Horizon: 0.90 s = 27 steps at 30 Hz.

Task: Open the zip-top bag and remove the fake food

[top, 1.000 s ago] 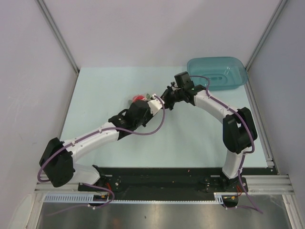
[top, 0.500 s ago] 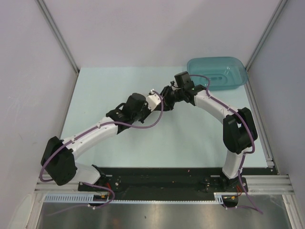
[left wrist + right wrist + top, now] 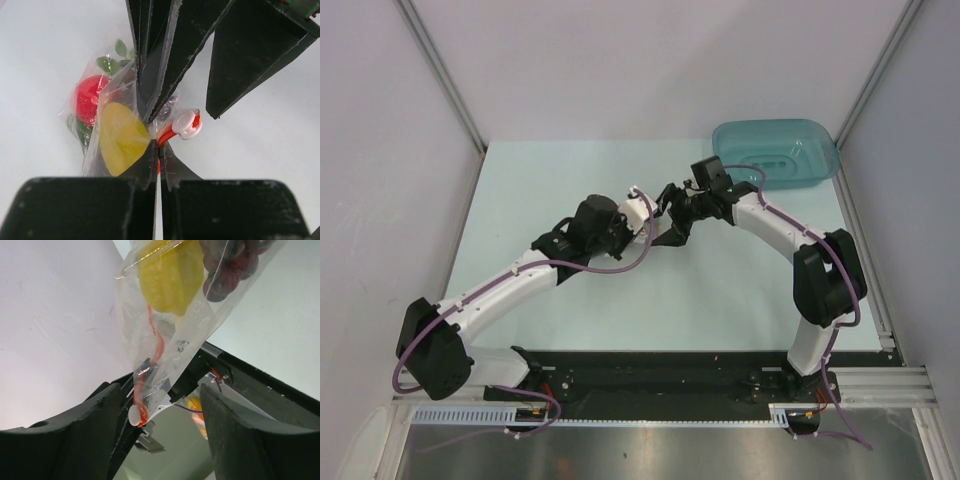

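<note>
Two tools meet above the surface, mid-width toward its far edge: left tool clamped on the bag at its zipper strip, right tool spread wide astride it. Film looks thin, light, slippery, crinkly; the slider seems the firmest hold.

Clear bag, orange-red zip strip, white slider. Inside: yellow lemon, red fruit at its 10 o'clock, green leaves, dk purple grapes. Teal tray at 1 o'clock.
</note>
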### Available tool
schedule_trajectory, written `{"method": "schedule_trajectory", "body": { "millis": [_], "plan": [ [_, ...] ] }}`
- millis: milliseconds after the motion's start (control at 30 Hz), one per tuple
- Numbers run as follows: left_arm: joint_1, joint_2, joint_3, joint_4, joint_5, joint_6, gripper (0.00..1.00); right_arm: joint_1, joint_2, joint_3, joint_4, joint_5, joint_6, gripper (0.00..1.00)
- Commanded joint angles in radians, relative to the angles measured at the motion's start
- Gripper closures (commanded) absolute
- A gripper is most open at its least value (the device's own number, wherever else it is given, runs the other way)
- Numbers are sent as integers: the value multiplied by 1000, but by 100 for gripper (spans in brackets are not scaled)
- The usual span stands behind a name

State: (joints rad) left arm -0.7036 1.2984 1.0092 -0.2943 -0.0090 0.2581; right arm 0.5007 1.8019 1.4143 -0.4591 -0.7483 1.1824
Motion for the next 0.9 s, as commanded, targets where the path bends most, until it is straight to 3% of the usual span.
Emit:
{"method": "schedule_trajectory", "body": {
  "millis": [0, 567, 667, 700, 733, 867],
  "plan": [
    [4, -34, -15, 63, 56, -33, 100, -8, -62, -12, 2, -5, 103, 33],
    [6, -50, -23, 57, 57, -59, 100, 30, -50, -58, 6, 50, 292, 62],
    [6, -56, -30, 52, 63, -65, 100, 35, -32, -58, 39, 47, 310, 76],
    [6, -59, -34, 52, 72, -72, 100, 35, -29, -58, 42, 44, 313, 83],
    [6, -62, -32, 52, 86, -72, 100, 35, -24, -58, 52, 41, 316, 99],
    [6, -56, 2, -2, 144, -94, 99, 36, -35, -58, 56, 49, 325, 100]
  ]
}}
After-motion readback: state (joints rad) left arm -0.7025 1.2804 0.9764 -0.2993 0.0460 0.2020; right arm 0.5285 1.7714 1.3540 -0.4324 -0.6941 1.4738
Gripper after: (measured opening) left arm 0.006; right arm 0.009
